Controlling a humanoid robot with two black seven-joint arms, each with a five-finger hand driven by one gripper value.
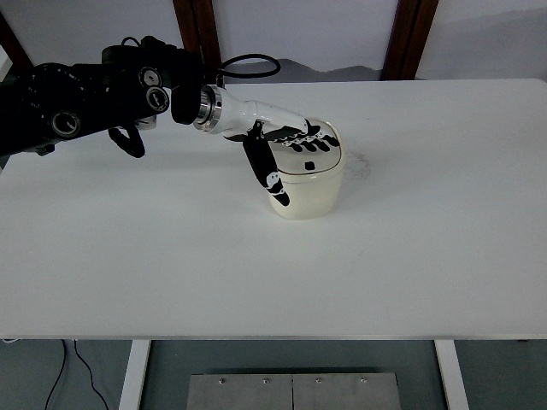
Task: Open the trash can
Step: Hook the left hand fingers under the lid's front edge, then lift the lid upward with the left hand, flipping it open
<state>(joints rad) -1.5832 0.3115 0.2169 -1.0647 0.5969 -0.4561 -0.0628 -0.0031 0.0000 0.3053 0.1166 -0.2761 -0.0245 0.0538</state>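
A small cream trash can [309,195] stands upright a little above the middle of the white table [273,273]. Its lid [318,162] carries a small dark button. My left hand [291,149], white with black finger segments, reaches in from the upper left and lies over the lid. Its fingers [314,137] stretch flat across the top of the lid. The thumb [267,175] hangs down along the can's left front wall. The lid looks shut or only slightly tilted. The right arm does not show.
The black left arm [85,98] crosses the table's upper left corner, with a black cable [248,61] looping behind it. Brown wooden posts [402,38] stand beyond the far edge. A faint scuff mark [357,162] lies right of the can.
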